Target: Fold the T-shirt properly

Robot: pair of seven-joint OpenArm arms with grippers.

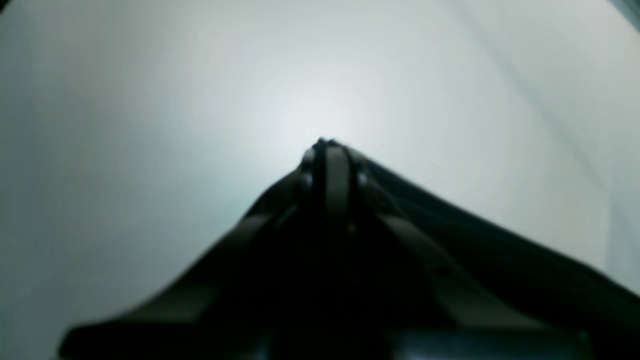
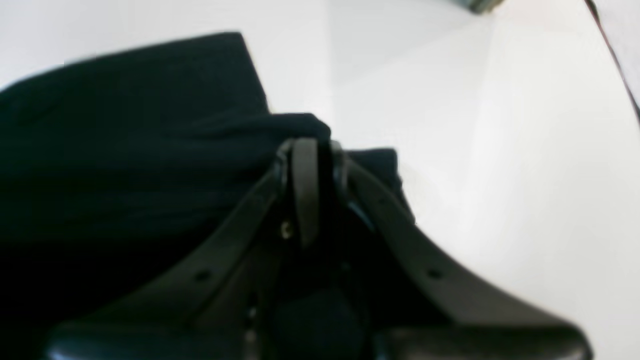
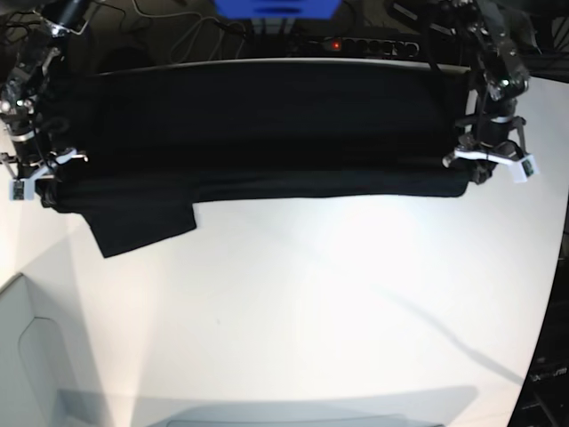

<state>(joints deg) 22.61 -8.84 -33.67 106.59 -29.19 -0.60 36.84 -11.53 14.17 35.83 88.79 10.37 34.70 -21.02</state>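
While clamped, jaws (both) gripping T-shirt.

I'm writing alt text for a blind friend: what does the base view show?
A black T-shirt is stretched wide across the far side of a white table, pinched shut at each end by a robot hand, the left hand on the picture's right, the right hand opposite. One sleeve hangs lower near the right hand.

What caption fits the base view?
Both tools, left and right, pinch the stretched black T-shirt at opposite ends over the white table.

light: bright overhead | glare: center | wrist views: blurry, vignetted
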